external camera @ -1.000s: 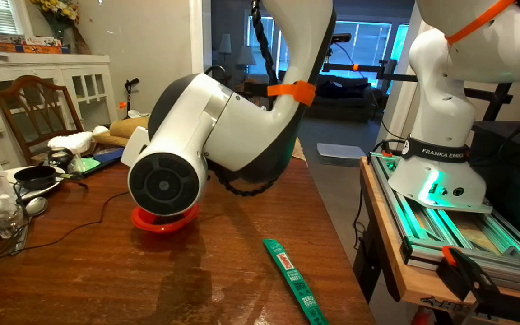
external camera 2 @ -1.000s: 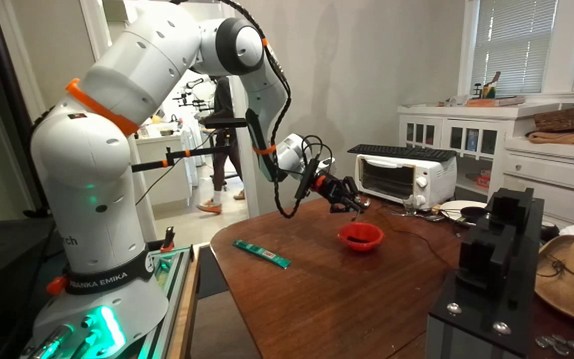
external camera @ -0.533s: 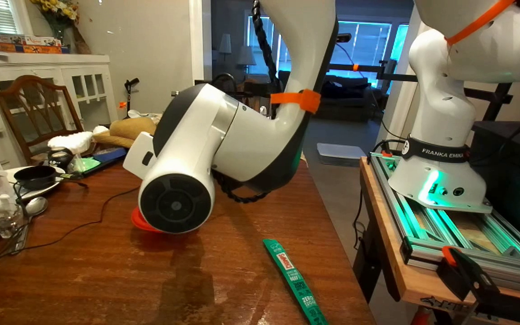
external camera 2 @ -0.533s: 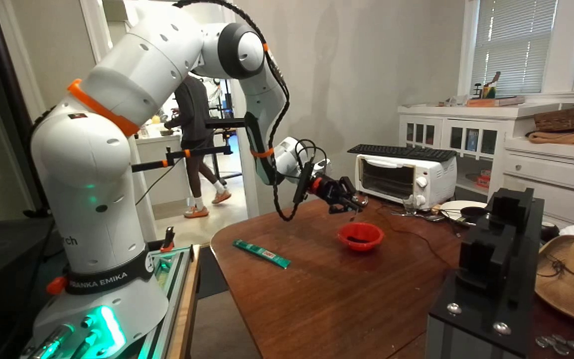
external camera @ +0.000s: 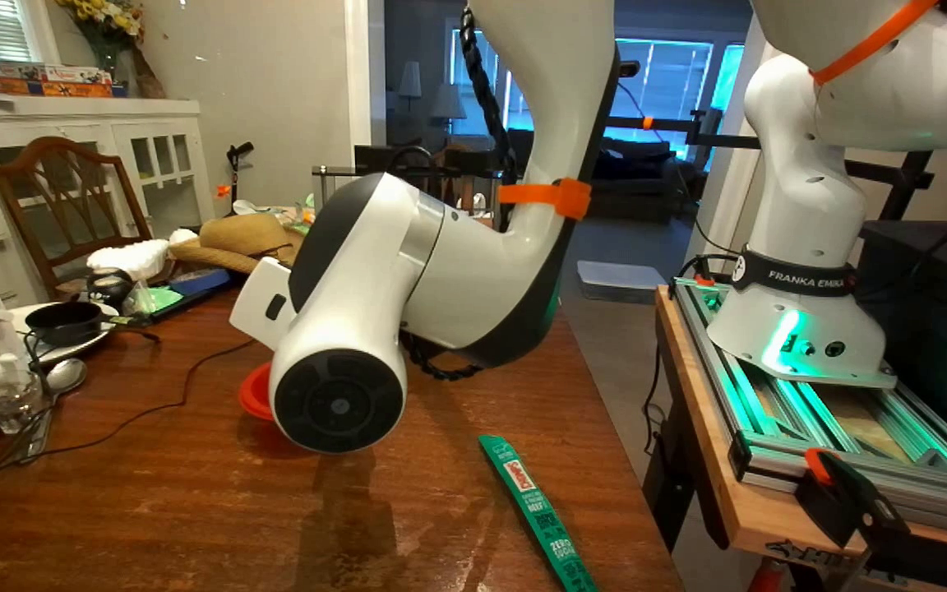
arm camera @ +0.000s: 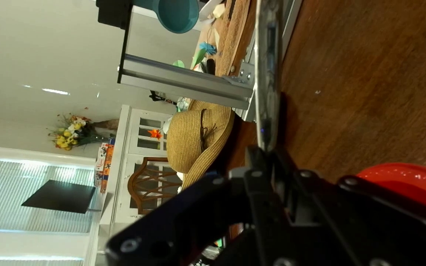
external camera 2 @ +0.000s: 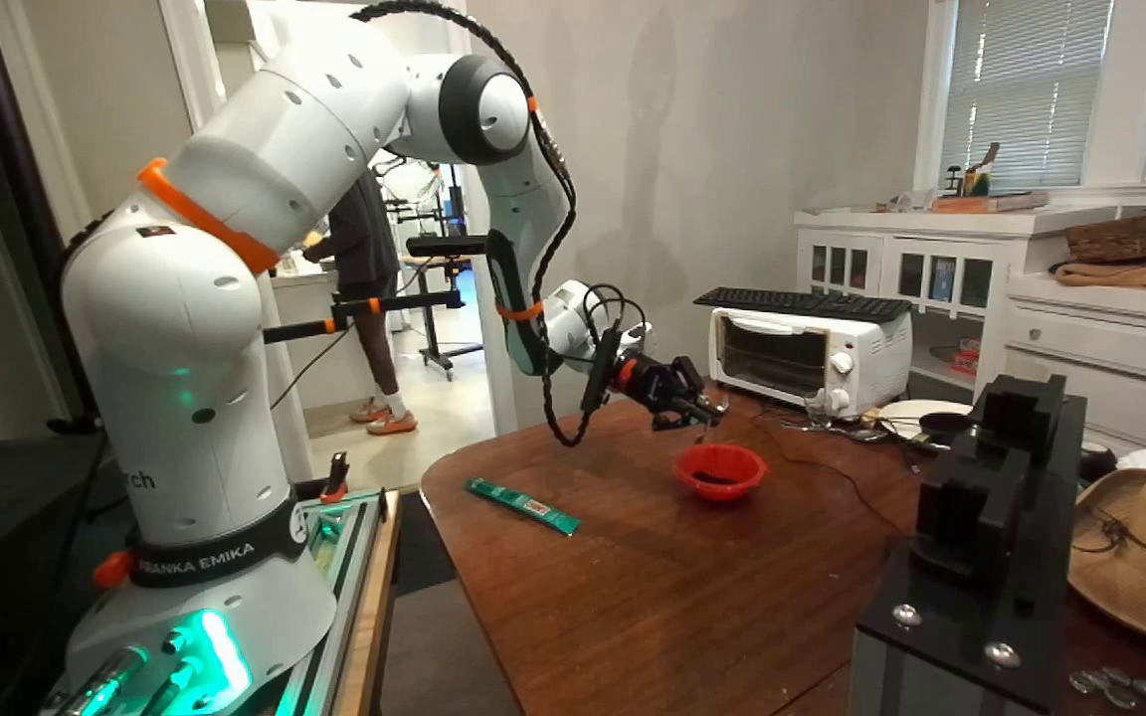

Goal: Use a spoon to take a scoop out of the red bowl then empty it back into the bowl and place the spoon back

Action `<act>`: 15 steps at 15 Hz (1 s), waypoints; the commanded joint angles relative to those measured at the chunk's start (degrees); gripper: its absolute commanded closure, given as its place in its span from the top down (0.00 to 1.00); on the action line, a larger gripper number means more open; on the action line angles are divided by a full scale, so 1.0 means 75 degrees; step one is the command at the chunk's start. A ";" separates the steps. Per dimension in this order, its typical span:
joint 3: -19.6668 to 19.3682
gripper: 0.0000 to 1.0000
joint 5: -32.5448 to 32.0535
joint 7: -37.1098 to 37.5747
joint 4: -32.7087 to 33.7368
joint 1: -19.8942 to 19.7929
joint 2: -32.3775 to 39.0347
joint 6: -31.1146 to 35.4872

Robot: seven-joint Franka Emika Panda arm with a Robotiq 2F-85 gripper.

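While the fingers (arm camera: 257, 183) pinch the spoon (arm camera: 268, 81), its long axis extending out from their tips, the bowl (external camera 2: 722, 459) sits below; I'd likely go down next, though whether both line up is unclear.

White arm (external camera 2: 319, 119), smoothly rounded; dark round end cap (external camera: 340, 401); orange bands (external camera: 572, 199); black braided cable (external camera: 482, 86). White base (external camera: 820, 316), black collar (external camera: 798, 274) lettered FRANKA EMIKA. Gripper (arm camera: 266, 158) black, screws (arm camera: 129, 244) silvery, finer detail too dark to make out.
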 commanded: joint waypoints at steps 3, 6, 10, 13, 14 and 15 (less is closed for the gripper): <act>0.0181 0.03 -0.0101 -0.0072 0.0054 -0.0130 0.0197 -0.0371; 0.0090 0.03 -0.0425 0.0445 0.0005 0.0004 0.0068 -0.0572; 0.0171 0.03 -0.0320 -0.0144 0.0171 -0.0071 0.0304 -0.0648; 0.0284 0.03 -0.0394 -0.0173 0.0225 -0.0198 0.0325 -0.0279; 0.0268 0.03 -0.0187 -0.0697 0.0367 -0.0141 0.0554 -0.0596; 0.0272 0.03 -0.0255 -0.0699 0.0357 -0.0133 0.0529 -0.0549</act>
